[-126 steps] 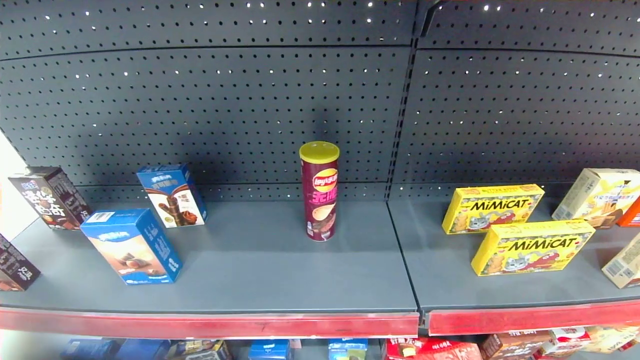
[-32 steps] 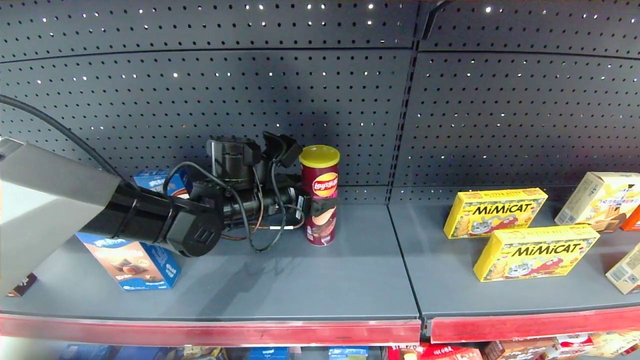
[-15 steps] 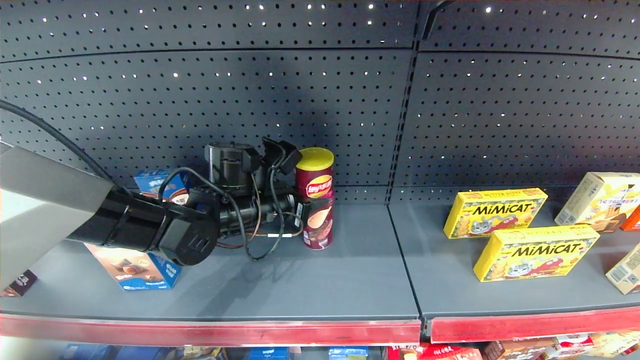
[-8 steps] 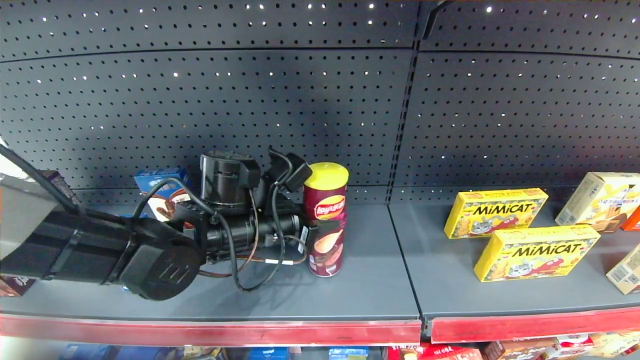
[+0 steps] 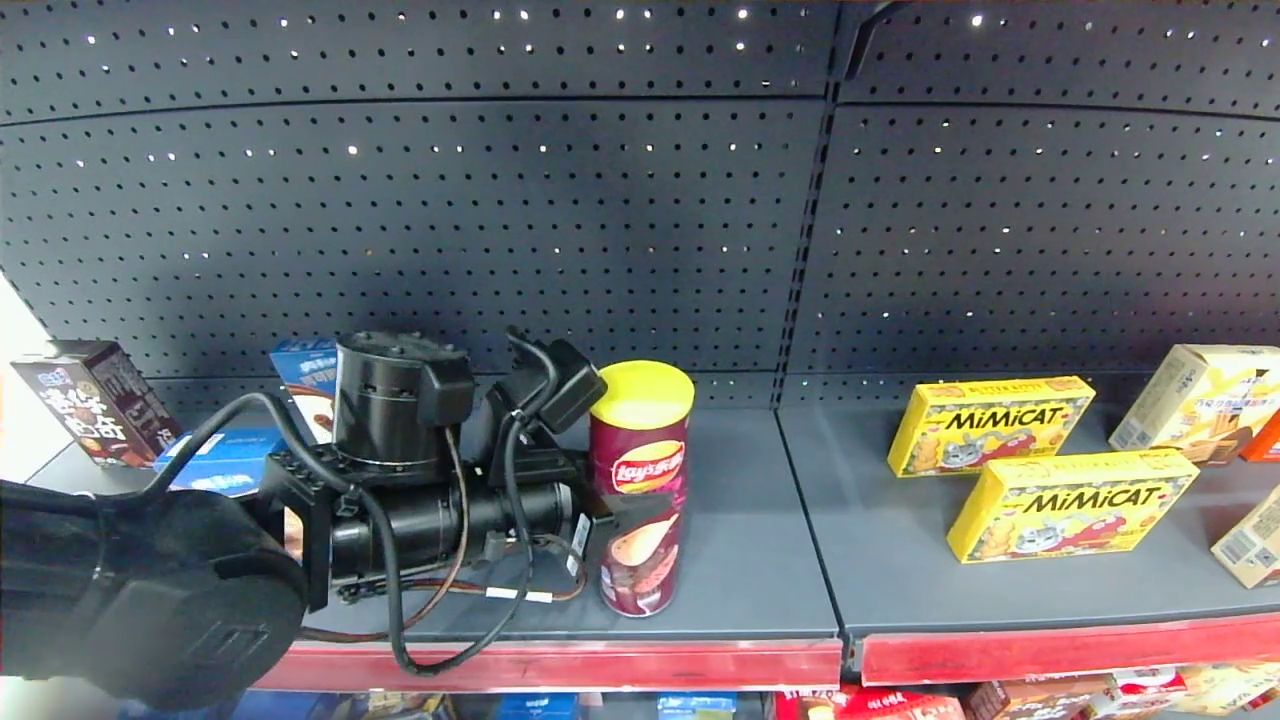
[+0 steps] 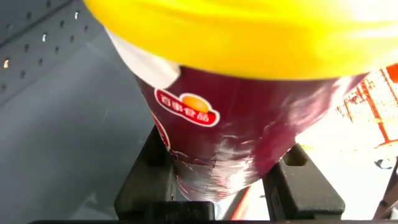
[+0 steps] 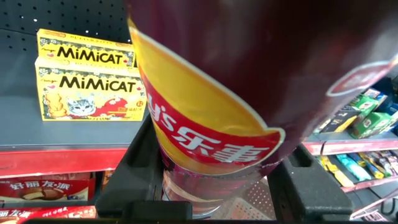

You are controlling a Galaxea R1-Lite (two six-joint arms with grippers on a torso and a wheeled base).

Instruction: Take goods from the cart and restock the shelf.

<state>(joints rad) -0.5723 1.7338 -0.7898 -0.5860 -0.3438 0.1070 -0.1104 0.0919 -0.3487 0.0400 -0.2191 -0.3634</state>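
A maroon chips can [image 5: 640, 485] with a yellow lid stands upright near the front edge of the grey shelf [image 5: 740, 560]. My left gripper [image 5: 605, 515] is shut on its middle from the left side. In the left wrist view the black fingers [image 6: 146, 183] clamp the same can [image 6: 236, 137] below its yellow lid. My right gripper [image 7: 214, 186] is shut on a second maroon chips can [image 7: 249, 81] with a yellow logo, held in front of the shelf's right part.
Two yellow boxes [image 5: 1060, 495] lie on the right shelf section, with beige boxes [image 5: 1205, 395] beyond them. Blue boxes [image 5: 305, 375] and a dark box [image 5: 95, 400] stand behind my left arm. A red strip [image 5: 640, 660] marks the shelf's front edge.
My left gripper has pulled the chips can from the back of the shelf toward the front edge. The boxes have not moved.
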